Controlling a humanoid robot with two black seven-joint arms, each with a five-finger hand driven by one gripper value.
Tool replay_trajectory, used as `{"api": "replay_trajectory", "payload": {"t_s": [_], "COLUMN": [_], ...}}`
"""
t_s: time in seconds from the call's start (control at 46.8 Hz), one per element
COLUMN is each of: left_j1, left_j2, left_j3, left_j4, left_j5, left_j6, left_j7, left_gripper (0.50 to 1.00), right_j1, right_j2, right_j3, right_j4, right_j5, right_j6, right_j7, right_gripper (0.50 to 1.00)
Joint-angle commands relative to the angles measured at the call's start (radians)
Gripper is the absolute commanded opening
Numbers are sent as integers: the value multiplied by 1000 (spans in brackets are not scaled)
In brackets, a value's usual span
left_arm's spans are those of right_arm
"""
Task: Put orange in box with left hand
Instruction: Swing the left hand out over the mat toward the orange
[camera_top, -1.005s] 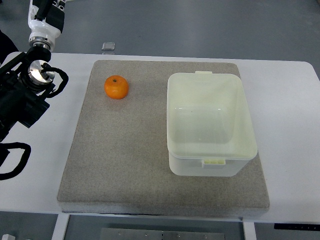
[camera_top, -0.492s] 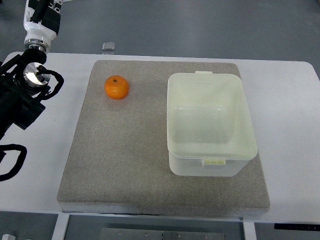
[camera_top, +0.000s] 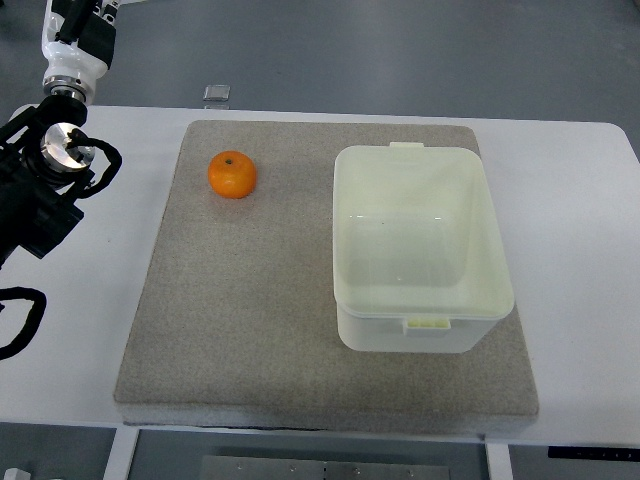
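Note:
An orange (camera_top: 232, 174) lies on the far left part of a grey mat (camera_top: 250, 310). To its right on the same mat stands an open, pale yellow-white plastic box (camera_top: 420, 245) with nothing in it. My left arm (camera_top: 45, 190) enters at the left edge, black with a silver joint (camera_top: 62, 146). Its white end (camera_top: 72, 45) runs out of the picture at the top left corner, well left of the orange and apart from it. The hand itself is cut off by the frame. No right arm shows.
The mat lies on a white table (camera_top: 580, 220). A black cable loop (camera_top: 20, 320) hangs at the left edge. A small grey square (camera_top: 216, 93) sits on the floor beyond the table's far edge.
My left arm has drifted a little to the left and toward the far edge. The orange and the box have not moved.

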Motion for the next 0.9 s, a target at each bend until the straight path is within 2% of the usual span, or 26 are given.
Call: {"api": "replay_trajectory", "payload": {"t_s": [0.0, 0.321, 0.513, 0.663, 0.877], "left_j1": [2, -19, -53, -90, -104], "left_j2": [24, 121, 154, 200, 271], "left_j3": [15, 320, 470, 567, 579], "left_j4": [-41, -180, -206, -272, -367], "left_j5": [4, 10, 53, 272, 715], "left_j6": [0, 1, 1, 1, -31], "left_j7": [0, 3, 5, 5, 9], "left_gripper": [990, 990, 990, 990, 988], "right_j1": [0, 0, 1, 1, 0], "right_j2": [0, 0, 0, 0, 0], "right_j3": [0, 0, 0, 0, 0], "right_j4": [0, 0, 0, 0, 0], "right_j5": [0, 0, 0, 0, 0], "right_j6": [0, 0, 0, 0, 0], "right_j7": [0, 0, 0, 0, 0], "right_gripper": [932, 932, 932, 932, 932]}}
